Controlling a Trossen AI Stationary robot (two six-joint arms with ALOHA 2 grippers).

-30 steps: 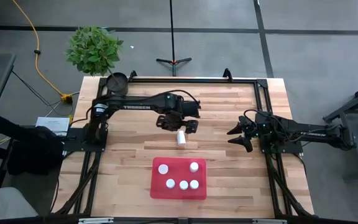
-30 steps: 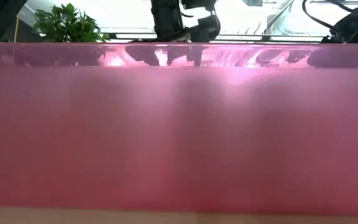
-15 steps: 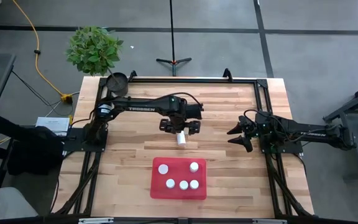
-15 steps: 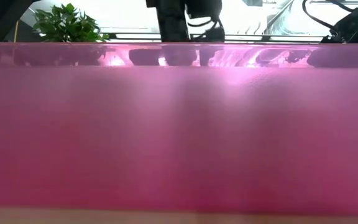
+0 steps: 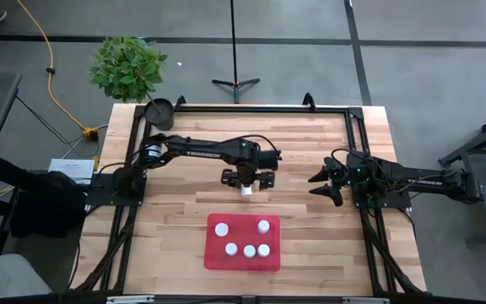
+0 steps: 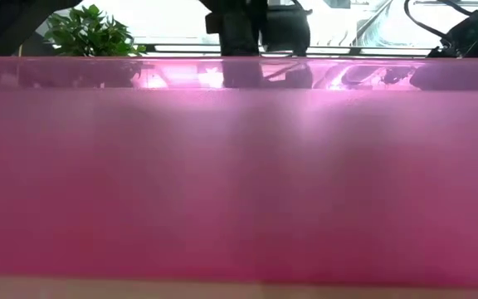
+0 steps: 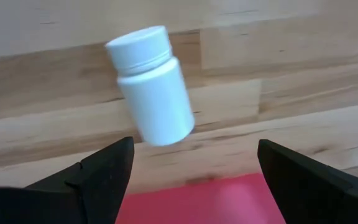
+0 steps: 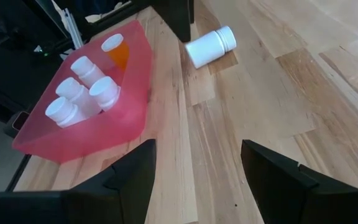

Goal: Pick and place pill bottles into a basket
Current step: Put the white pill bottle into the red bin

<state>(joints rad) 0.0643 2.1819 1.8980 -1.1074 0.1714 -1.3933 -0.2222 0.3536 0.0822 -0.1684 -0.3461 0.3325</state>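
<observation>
Bottle (image 7: 151, 87) on bare wood below open left pincer (image 5: 246, 180) fingers

I read this as a robotics lab or test bay: my butcher-block table (image 5: 310, 152) sits in a black metal frame (image 5: 357, 114) on a grey concrete floor marked with dark tape lines. A tripod stand (image 5: 235, 82), a yellow cable (image 5: 51, 63) and a potted plant (image 5: 126, 66) stand around it.
</observation>
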